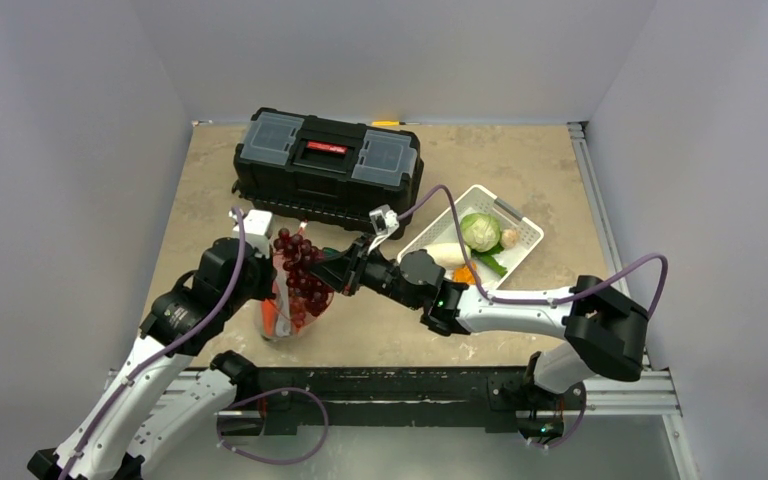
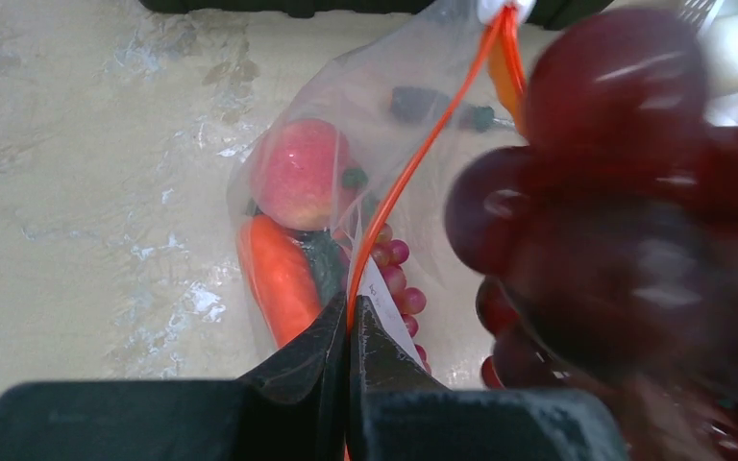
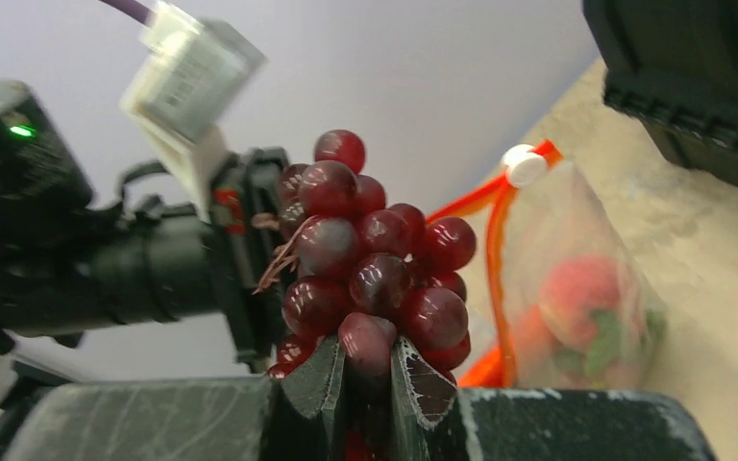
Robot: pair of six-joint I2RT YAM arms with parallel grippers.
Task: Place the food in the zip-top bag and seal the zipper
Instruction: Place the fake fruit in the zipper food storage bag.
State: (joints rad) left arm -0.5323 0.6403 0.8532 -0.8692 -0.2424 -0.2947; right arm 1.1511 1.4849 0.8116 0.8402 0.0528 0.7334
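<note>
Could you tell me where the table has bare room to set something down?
Bare table lies behind the white basket, right of the toolbox; another strip runs left of the toolbox; a patch sits between the bag and the right arm. The middle is crowded: the right pincer holds the grape bunch at the bag, beside the left pincer.

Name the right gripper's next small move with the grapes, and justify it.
Probably lower the grape bunch into the mouth of the zip-top bag. The right gripper is shut on the bunch by the bag, while the left gripper pinches the zipper, holding the bag up; peach and carrot lie inside.
</note>
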